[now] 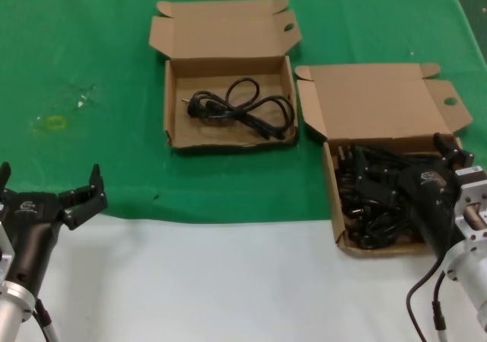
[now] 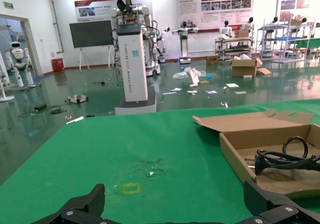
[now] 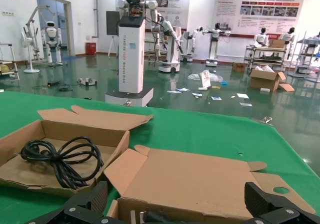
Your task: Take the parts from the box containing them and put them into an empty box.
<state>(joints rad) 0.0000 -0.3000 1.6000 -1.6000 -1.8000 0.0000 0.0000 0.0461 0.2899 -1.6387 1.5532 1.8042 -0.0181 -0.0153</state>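
Hovering: right end effector (image 1: 449, 155) over full box (image 1: 335, 182) | fingertips possibly inside

Two shallow brown cardboard mailer boxes sit open on the green cloth, lids hinged back. The right box (image 1: 333, 182) — nearer the robot — holds a tangled heap of black power cords (image 1: 373, 193). The left box (image 1: 171, 106), farther back, holds one loosely coiled black cord (image 1: 243, 107) — plug at its left end.

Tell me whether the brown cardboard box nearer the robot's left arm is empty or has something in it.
Not empty. The left brown cardboard mailer box has its lid folded back, and one loosely coiled black power cord lies on its floor.
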